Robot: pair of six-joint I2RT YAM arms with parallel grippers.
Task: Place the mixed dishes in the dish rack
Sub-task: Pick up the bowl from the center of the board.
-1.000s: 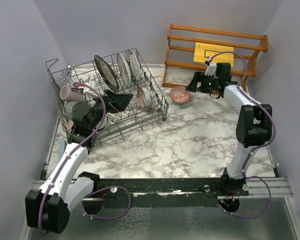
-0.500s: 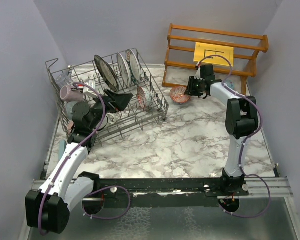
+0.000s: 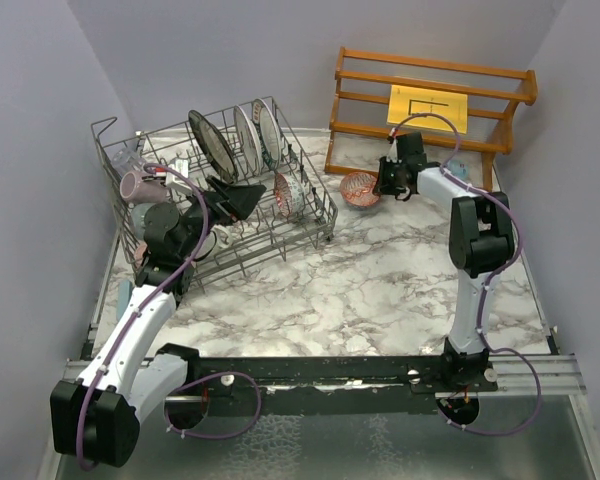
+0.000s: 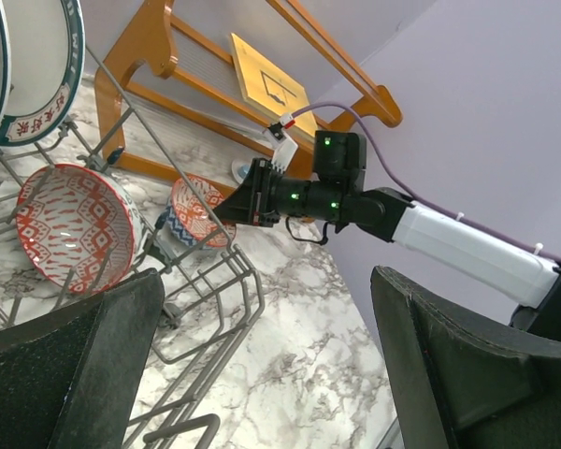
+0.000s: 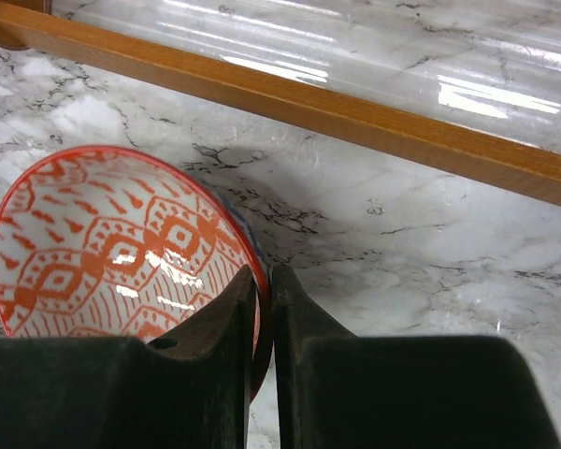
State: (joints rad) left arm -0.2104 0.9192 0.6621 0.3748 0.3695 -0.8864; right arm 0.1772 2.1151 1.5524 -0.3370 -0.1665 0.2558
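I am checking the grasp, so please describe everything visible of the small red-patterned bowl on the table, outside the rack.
The bowl is small, round and glossy, like glazed ceramic: white inside with an orange-red diamond pattern, some blue outside. It sits on the marble table, beside the wooden shelf, apart from the dish rack. The right claw is shut on its rim.

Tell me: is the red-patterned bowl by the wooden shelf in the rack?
Out: the red-patterned bowl sits on marble tabletop, beside grey wire rack.
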